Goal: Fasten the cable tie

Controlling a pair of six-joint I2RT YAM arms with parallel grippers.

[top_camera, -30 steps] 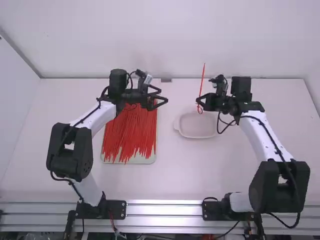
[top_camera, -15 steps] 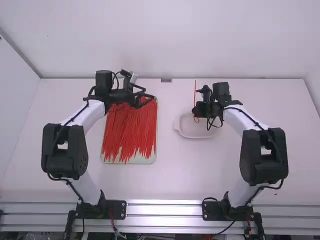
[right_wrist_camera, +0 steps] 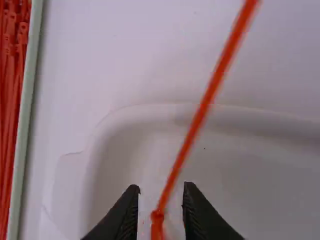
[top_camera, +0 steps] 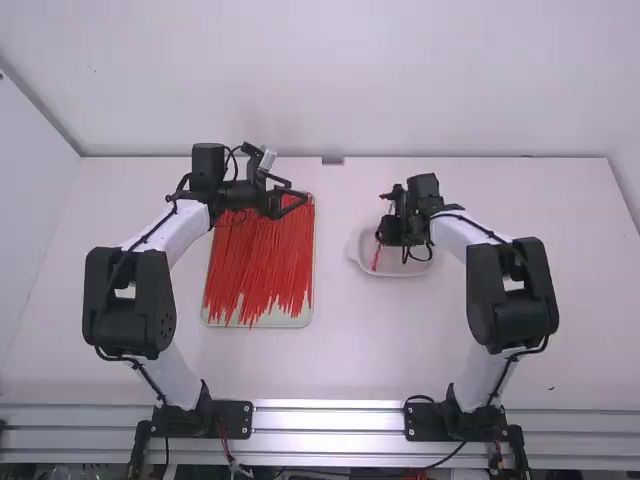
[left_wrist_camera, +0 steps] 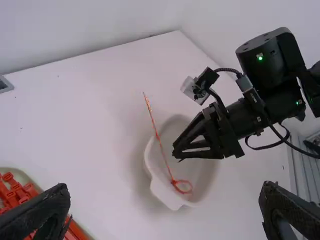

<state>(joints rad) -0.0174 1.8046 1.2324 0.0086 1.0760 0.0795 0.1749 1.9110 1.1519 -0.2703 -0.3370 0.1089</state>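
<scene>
Over the white bowl (left_wrist_camera: pixel 150 165), right tool (right_wrist_camera: pixel 160 192) released.
Looped red cable tie (left_wrist_camera: pixel 160 141) rests in the bowl, strap between the spread fingers (right_wrist_camera: pixel 125 215); left tool (top_camera: pixel 285 205), also released, hovers above the tray (top_camera: pixel 309 318) of spare red ties (top_camera: pixel 260 260).

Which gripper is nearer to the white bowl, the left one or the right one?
Right. The right gripper hangs over the white bowl; the left gripper is above the far end of the tray of red ties.
</scene>
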